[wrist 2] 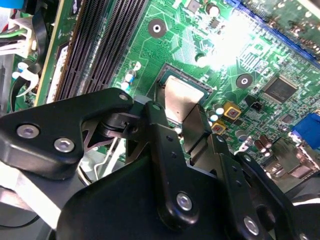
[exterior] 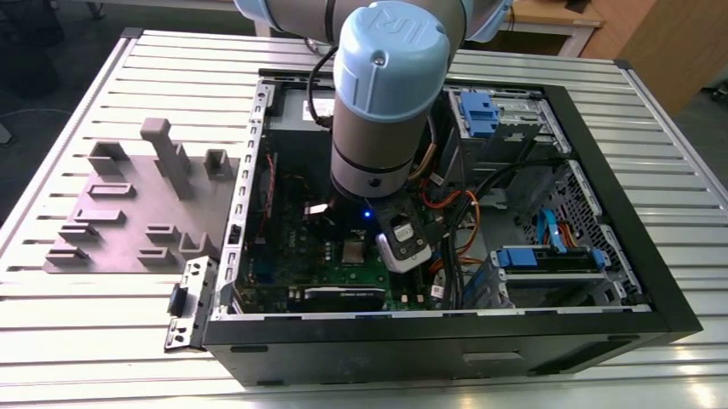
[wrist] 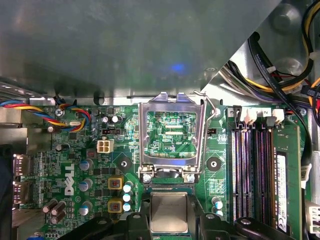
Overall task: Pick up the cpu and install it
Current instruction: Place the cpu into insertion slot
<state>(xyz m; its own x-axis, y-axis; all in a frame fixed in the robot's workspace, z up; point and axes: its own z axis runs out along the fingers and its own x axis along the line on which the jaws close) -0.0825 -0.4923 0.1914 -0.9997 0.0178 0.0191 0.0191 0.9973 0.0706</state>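
Note:
The cpu [wrist: 169,212], a small silver-grey square, lies level at the socket on the green motherboard [wrist: 65,165], just below the shiny socket frame [wrist: 172,100], which stands swung open. My gripper [wrist: 170,222] has its black fingers [wrist: 137,222] close against two opposite edges of the chip. In the second wrist view the cpu [wrist 2: 182,97] shows between the same fingers [wrist 2: 159,135] of the gripper [wrist 2: 182,122]. In the exterior view the arm reaches down into the open computer case, with the cpu [exterior: 355,250] a pale square beside the gripper [exterior: 376,247].
Black memory slots [wrist: 250,165] run alongside the socket. Coloured cables [wrist: 30,107] and yellow capacitors [wrist: 115,182] crowd the other side. Cables and blue drive bays [exterior: 546,256] fill the case toward the exterior view's right. A grey pocketed tray [exterior: 125,213] lies on the slatted table outside the case.

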